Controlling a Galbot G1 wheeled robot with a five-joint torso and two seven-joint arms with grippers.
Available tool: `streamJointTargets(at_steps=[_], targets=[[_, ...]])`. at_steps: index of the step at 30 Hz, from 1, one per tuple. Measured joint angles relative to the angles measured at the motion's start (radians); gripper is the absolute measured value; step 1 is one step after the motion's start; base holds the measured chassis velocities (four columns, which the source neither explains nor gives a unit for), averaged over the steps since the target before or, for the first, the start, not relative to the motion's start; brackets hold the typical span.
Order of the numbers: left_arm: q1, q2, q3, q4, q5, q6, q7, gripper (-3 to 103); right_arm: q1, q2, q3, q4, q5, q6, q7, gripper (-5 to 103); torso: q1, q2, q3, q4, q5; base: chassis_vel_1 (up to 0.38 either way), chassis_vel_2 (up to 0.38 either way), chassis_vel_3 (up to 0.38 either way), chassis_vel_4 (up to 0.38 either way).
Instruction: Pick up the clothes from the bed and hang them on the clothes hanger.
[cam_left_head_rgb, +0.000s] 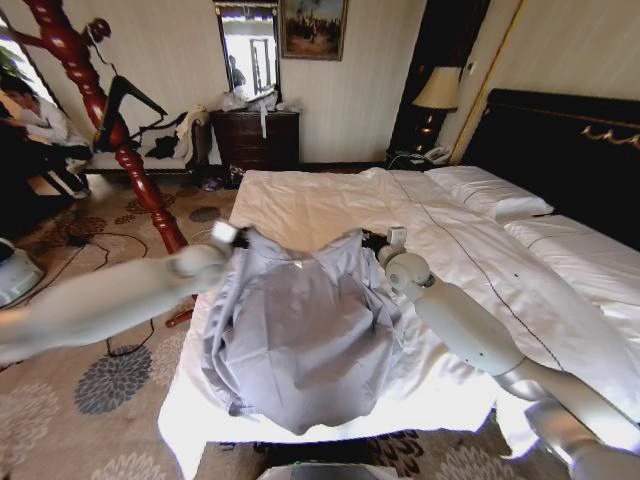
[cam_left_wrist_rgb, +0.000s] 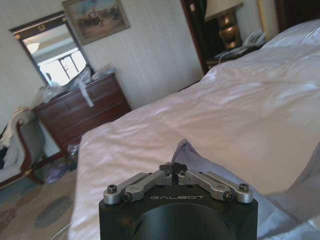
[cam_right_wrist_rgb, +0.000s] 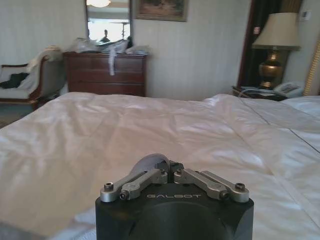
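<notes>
Gripping clothes (cam_left_head_rgb: 300, 335) | grey-blue, crumpled, on bed (cam_left_head_rgb: 330, 205) | both grippers' fingers seemingly pinched closed on fabric.

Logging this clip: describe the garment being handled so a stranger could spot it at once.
On the white bed, at its near edge, the grey-blue jacket hangs spread between the left gripper and right gripper. It is the one coloured cloth on white bedding.
</notes>
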Motion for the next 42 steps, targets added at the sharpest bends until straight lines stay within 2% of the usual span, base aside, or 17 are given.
streamJointTargets(at_steps=[2, 4, 11, 18, 22, 26, 30, 36, 38, 40, 42], targets=[[0.0, 0.037, 0.007, 0.053, 0.018, -0.021, 0.01, 0, 0.011, 0.022, 0.003, -0.047, -0.026, 0.024, -0.007, 0, 0.0, 0.0, 0.0, 0.0006, -0.0001, 0.0, 0.0, 0.0, 0.0], [-0.001, 0.068, 0.008, 0.128, 0.035, -0.039, 0.018, 0, 0.032, 0.052, 0.004, -0.124, -0.094, 0.065, -0.03, 0, 0.0, 0.0, 0.0, 0.001, -0.0007, 0.0, 0.0, 0.0, 0.0], [-0.01, 0.071, -0.034, 0.21, 0.048, -0.042, 0.035, 0, 0.08, 0.091, 0.013, -0.217, -0.125, 0.096, -0.038, 0, 0.0, 0.0, 0.0, 0.0013, -0.0008, 0.0, 0.0, 0.0, 0.0], [-0.014, 0.095, -0.048, 0.28, 0.084, -0.055, 0.041, 0, 0.126, 0.1, 0.024, -0.264, -0.143, 0.131, -0.038, 0, 0.0, 0.0, 0.0, -0.0001, -0.0006, 0.0, 0.0, 0.0, 0.0], [-0.014, 0.097, -0.027, 0.289, 0.086, -0.059, 0.034, 0, 0.122, 0.102, 0.012, -0.267, -0.157, 0.135, -0.041, 0, 0.0, 0.0, 0.0, 0.0009, -0.0009, 0.0, 0.0, 0.0, 0.0], [-0.016, 0.089, -0.012, 0.293, 0.086, -0.059, 0.031, 0, 0.104, 0.118, 0.008, -0.272, -0.18, 0.141, -0.042, 0, 0.0, 0.0, 0.0, 0.0002, -0.0006, 0.0, 0.0, 0.0, 0.0], [-0.016, 0.086, -0.005, 0.296, 0.08, -0.059, 0.036, 0, 0.089, 0.13, 0.007, -0.282, -0.201, 0.149, -0.047, 0, 0.0, 0.0, 0.0, 0.0011, -0.0008, 0.0, 0.0, 0.0, 0.0], [-0.018, 0.059, 0.001, 0.243, 0.057, -0.044, 0.034, 0, 0.069, 0.104, 0.012, -0.24, -0.211, 0.153, -0.048, 0, 0.0, 0.0, 0.0, 0.0001, -0.0007, 0.0, 0.0, 0.0, 0.0], [-0.018, 0.051, -0.001, 0.229, 0.051, -0.036, 0.033, 11, 0.066, 0.096, 0.01, -0.227, -0.211, 0.153, -0.049, 0, 0.0, 0.0, 0.0, 0.0003, -0.0008, 0.0, 0.0, 0.0, 0.0], [-0.018, 0.045, -0.002, 0.22, 0.048, -0.029, 0.033, 11, 0.063, 0.094, 0.009, -0.221, -0.21, 0.154, -0.049, 0, 0.0, 0.0, 0.0, 0.0003, -0.0008, 0.0, 0.0, 0.0, 0.0], [-0.019, 0.022, -0.005, 0.2, 0.045, -0.011, 0.033, 22, 0.054, 0.091, 0.006, -0.211, -0.209, 0.153, -0.047, 0, 0.0, 0.0, 0.0, 0.0006, -0.0007, 0.0, 0.0, 0.0, 0.0]])
